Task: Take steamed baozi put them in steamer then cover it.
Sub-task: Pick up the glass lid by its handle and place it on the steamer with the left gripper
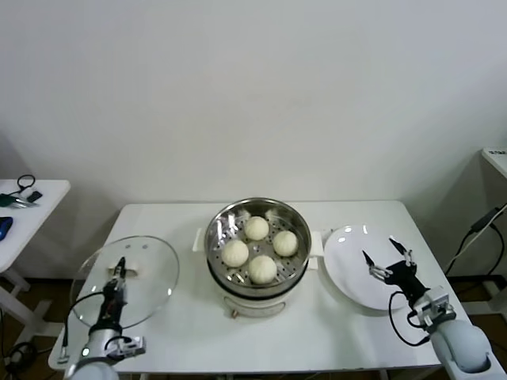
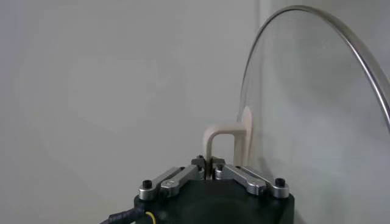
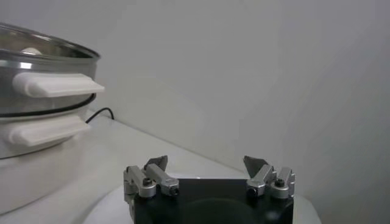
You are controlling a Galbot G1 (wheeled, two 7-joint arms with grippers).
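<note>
Four small round cream-white steamed baozi (image 1: 259,248) sit together inside the round shiny steel steamer (image 1: 219,228), whose perforated basket rests on a white electric pot base at the middle of the white tabletop (image 1: 182,324). One bun (image 1: 256,228) lies toward the wall, one (image 1: 285,243) toward the robot's right, one (image 1: 234,253) toward its left, and one (image 1: 263,269) nearest the robot; all four are close to one another.

The round clear glass cover (image 1: 150,269) with a metal rim is at the tabletop's left side, well apart from the steamer. The left tool (image 1: 119,274) is clamped tight on the cover's white rectangular handle (image 2: 220,139), and the left wrist view shows the glass disc (image 2: 317,103) standing beside the pinched handle.

The right tool (image 1: 387,256) hovers over a flat white round plate (image 1: 342,261) just to the right of the steamer, with its jaws spread wide and nothing between them.
</note>
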